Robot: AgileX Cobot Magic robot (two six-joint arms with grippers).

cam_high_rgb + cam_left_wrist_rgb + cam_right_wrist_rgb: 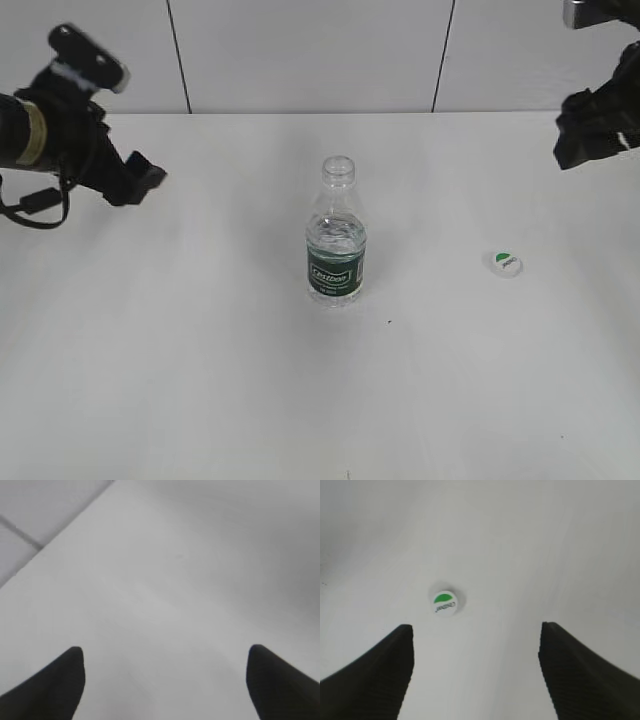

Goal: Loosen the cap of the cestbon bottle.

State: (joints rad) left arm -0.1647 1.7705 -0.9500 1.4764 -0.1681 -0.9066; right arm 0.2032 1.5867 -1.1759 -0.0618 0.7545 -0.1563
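The cestbon bottle (pixel 336 235) stands upright at the middle of the white table, clear with a dark green label band; its neck is open with no cap on it. The cap (pixel 506 264) lies on the table to the right of the bottle, white with a green patch. It also shows in the right wrist view (pixel 444 602), lying on the table beyond the open, empty right gripper (pixel 476 635). In the exterior view the right gripper (pixel 592 130) is raised at the far right. The left gripper (pixel 135 180) is raised at the far left, open and empty (pixel 165 657).
The white table (pixel 200 350) runs back to a tiled wall (pixel 300 50) with dark seams. The left wrist view shows only bare table and the wall edge (pixel 30 535).
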